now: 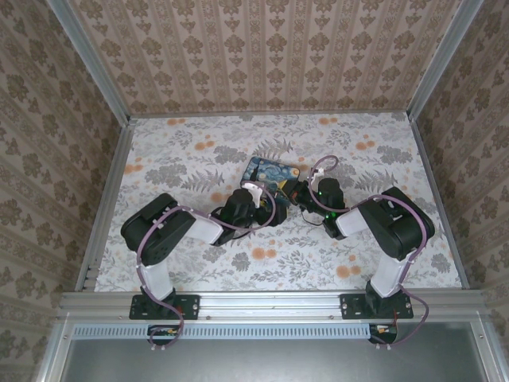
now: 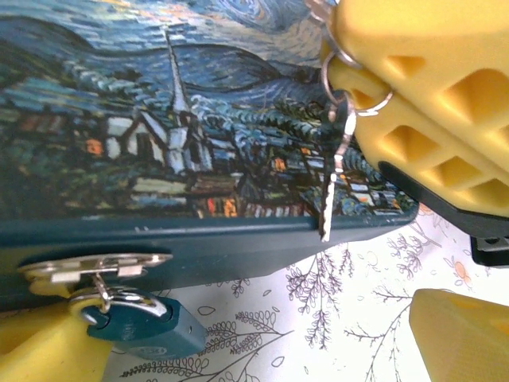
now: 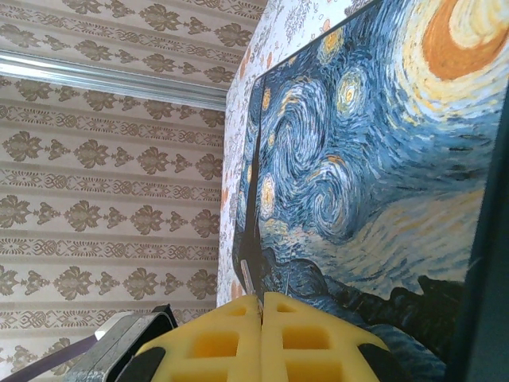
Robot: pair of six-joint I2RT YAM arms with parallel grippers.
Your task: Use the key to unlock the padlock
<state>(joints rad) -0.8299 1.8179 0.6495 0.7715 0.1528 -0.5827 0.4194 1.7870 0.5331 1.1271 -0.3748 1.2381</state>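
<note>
From overhead I see the painted box (image 1: 271, 176) mid-table, with both arms reaching in from the near side. My left gripper (image 1: 253, 194) is at the box's near-left side and my right gripper (image 1: 307, 192) at its right. In the left wrist view the padlock (image 2: 144, 327) hangs by its silvery shackle from the hasp (image 2: 94, 267) on the box's dark side wall, low against the floral table (image 2: 334, 318). The left gripper (image 2: 246, 344) is released. Its yellow fingers (image 2: 460, 334) stand wide apart and hold nothing, and the padlock is just beside one of them; I cannot tell whether they touch. The right gripper's fingers come in above the lid, clenched on the key ring (image 2: 359, 89). The key (image 2: 331, 191) dangles from it over the lid's edge, well apart from the padlock. From the right wrist the gripper (image 3: 261, 322) has its jaws pressed together beside the starry lid.
</note>
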